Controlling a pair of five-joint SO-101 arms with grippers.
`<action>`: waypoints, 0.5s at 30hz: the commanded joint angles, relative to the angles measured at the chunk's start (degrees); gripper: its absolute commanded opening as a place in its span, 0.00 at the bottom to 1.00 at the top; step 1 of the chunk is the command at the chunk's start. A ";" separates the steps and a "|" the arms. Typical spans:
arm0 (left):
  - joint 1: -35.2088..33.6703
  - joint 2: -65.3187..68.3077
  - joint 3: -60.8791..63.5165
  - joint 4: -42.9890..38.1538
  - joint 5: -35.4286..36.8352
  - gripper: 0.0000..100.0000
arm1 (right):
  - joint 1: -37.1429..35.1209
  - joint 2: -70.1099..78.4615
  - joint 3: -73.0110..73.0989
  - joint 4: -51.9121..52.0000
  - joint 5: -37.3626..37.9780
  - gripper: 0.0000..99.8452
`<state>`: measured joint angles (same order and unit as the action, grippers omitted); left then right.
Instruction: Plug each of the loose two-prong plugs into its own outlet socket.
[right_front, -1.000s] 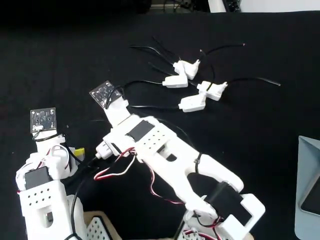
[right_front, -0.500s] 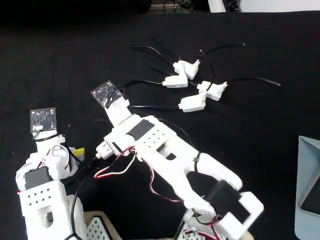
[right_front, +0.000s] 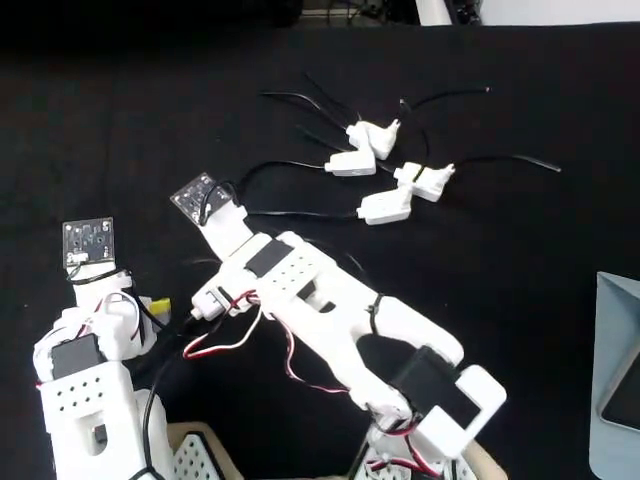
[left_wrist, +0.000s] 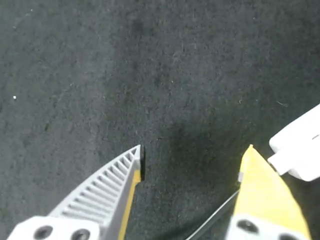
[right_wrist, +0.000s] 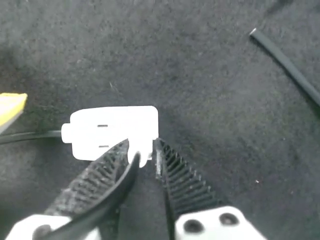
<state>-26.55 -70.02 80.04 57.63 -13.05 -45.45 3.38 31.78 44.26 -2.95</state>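
Four small white pieces lie flat in a cluster far of centre, each trailing a thin black cord. The far plug (right_front: 372, 135) and right plug (right_front: 425, 178) each show a stub pointing right. The left block (right_front: 350, 162) and near block (right_front: 385, 207) are plain oblongs. A socket (right_wrist: 112, 131), two slots up, lies flat, its edge pinched by the right gripper (right_wrist: 142, 146).
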 joint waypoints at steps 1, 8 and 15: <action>-0.31 -0.62 -0.40 -1.05 0.18 0.31 | -1.58 2.15 -0.75 0.18 1.58 0.01; -0.66 -0.62 -0.31 -1.14 0.18 0.31 | 4.13 -3.03 -0.75 0.44 1.67 0.01; -0.40 -0.62 -0.31 -1.14 0.18 0.31 | 14.77 -10.07 -1.45 -0.09 1.67 0.01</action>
<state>-26.55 -70.02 80.04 57.63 -13.05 -35.52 -2.59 32.66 44.53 -1.63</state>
